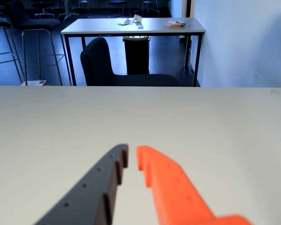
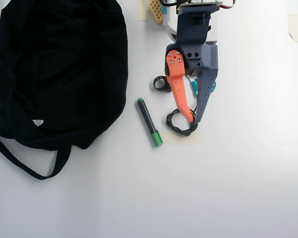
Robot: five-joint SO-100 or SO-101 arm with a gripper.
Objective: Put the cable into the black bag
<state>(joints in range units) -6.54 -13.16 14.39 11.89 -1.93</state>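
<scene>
— While your tool (image 2: 193, 119) hangs over the cable (image 2: 179, 125), where do you stand in the task?

— You're at the approach, before any grasp. In the overhead view the orange and grey fingers come to a near point right above the cable's upper right edge, with only a narrow slit between them and nothing held. The wrist view shows that same slim gap over bare tabletop (image 1: 225, 122); the cable itself isn't visible there.

— And the cable and bag?

— The cable lies as a small loose ring on the tabletop, well apart from the black bag (image 2: 59, 69), which fills the left side of the overhead view. A green-capped marker (image 2: 149, 121) lies between them.

— Next move?

— Likely you'll need to widen the tool, straddle the cord and close, then carry it left over the marker to the bag.

— Any writing?

— A tiny white tag (image 2: 37, 122) on the bag; too small to read.
</scene>
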